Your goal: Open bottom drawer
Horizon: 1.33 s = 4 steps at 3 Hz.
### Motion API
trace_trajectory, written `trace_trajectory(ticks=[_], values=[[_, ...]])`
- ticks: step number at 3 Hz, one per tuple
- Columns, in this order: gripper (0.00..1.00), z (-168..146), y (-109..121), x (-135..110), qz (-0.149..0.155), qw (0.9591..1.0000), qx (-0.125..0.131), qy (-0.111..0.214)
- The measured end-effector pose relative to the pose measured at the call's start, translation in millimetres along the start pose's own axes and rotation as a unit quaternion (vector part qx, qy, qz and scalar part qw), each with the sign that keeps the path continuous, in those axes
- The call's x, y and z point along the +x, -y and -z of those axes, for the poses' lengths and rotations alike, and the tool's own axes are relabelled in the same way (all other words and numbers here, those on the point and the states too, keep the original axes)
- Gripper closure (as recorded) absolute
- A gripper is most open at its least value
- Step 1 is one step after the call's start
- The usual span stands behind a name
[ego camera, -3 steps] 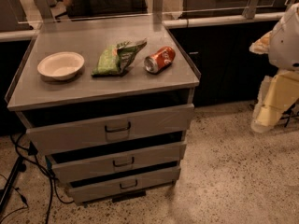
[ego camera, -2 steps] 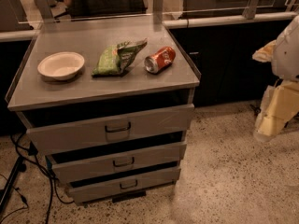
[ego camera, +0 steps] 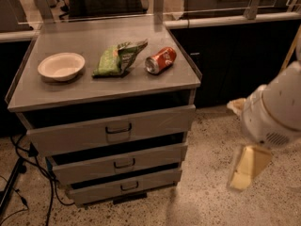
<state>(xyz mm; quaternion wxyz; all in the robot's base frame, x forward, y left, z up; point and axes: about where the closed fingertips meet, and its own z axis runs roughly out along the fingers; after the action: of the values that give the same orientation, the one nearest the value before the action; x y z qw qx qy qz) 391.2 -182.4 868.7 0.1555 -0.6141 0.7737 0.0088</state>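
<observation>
**Unit:** A grey metal cabinet [ego camera: 186, 121] stands on a speckled floor [ego camera: 202, 201]. It has three drawers stacked under a flat tabletop [ego camera: 94, 91].

**Task item:** The bottom drawer [ego camera: 155, 180] is the lowest of the three and has the slimmest front. It sits just above the floor, under the middle drawer [ego camera: 160, 155]. A small dark loop handle [ego camera: 129, 186] is at the centre of its front. A dark gap runs along its upper edge. No tray interior is exposed, and the drawer appears pushed in. The top drawer [ego camera: 155, 122] has the tallest front and the larger handle.

**Claw:** The claw [ego camera: 247, 167] is at the lower right of the camera view, hanging over the floor below the white arm housing [ego camera: 273, 112]. It is blurred and shows as a pale yellowish shape. It is well apart from the cabinet and touches nothing visible. It is released, fully open.

**Tabletop contents, left to right:**
- A white bowl [ego camera: 61, 66], upright.
- A green snack bag [ego camera: 117, 59], lying flat.
- A red soda can [ego camera: 161, 60], on its side with its top facing the viewer, just beside the bag.

**Surroundings:** Dark cables [ego camera: 21, 157] trail on the floor at the cabinet's left.
</observation>
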Motion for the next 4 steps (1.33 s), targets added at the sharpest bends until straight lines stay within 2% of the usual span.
trace_trajectory(ticks=[1, 2, 3, 4], values=[[0.0, -75.9, -38.9, -12.1, 0.006, 0.9979, -0.063, 0.014], [0.0, -76.1, -39.0, -12.2, 0.006, 0.9979, -0.064, 0.014], [0.0, -97.7, -51.0, -22.0, 0.012, 0.996, -0.085, 0.023], [0.0, -134.0, -64.4, -44.0, 0.036, 0.9924, -0.11, 0.04]])
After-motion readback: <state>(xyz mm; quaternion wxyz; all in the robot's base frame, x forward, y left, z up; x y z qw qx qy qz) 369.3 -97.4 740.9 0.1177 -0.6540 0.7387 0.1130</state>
